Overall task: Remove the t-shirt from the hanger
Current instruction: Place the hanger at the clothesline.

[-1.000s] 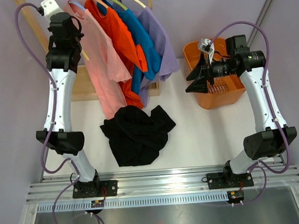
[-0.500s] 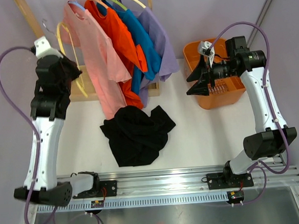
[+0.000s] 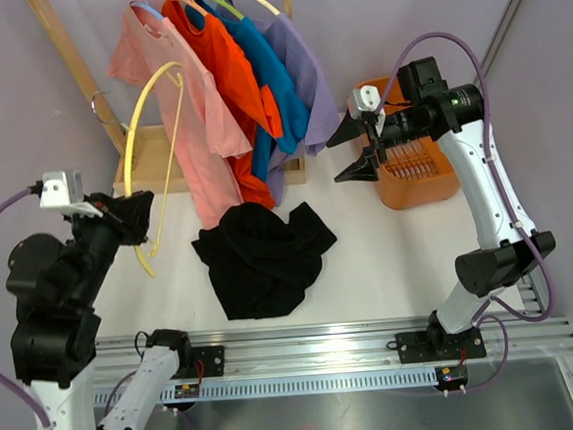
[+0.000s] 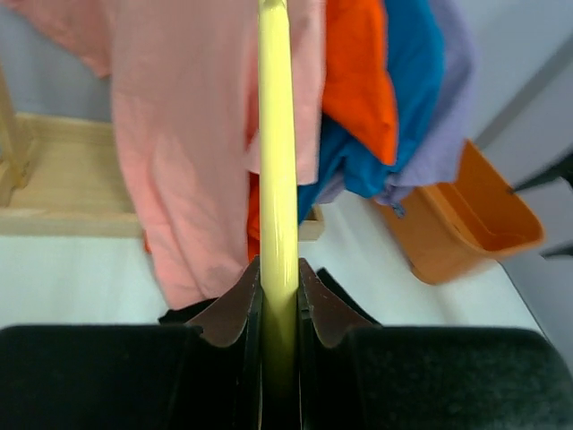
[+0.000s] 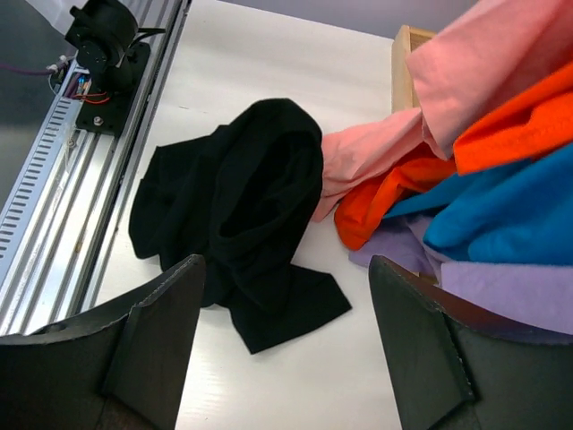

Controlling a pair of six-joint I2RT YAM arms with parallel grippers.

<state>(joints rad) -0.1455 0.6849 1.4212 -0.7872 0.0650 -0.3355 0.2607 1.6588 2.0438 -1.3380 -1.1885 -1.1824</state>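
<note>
A black t-shirt (image 3: 262, 258) lies crumpled in the middle of the white table (image 3: 388, 257), free of any hanger, just in front of the wooden clothes rack (image 3: 150, 161). A bare yellow hanger (image 4: 277, 134) is pinched between the narrow-set fingers of the left gripper (image 4: 279, 296), held up at the table's left side, apart from the shirt. Pink (image 3: 186, 114), orange (image 3: 227, 71), blue (image 3: 278, 88) and purple (image 3: 312, 85) shirts hang on the rack. The right gripper (image 3: 346, 158) hovers beside an orange basket (image 3: 432, 180), fingers spread wide and holding nothing.

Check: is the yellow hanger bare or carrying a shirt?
Bare: no cloth on the yellow hanger, clamped in the left pincer; the black t-shirt lies crumpled on the table.
</note>
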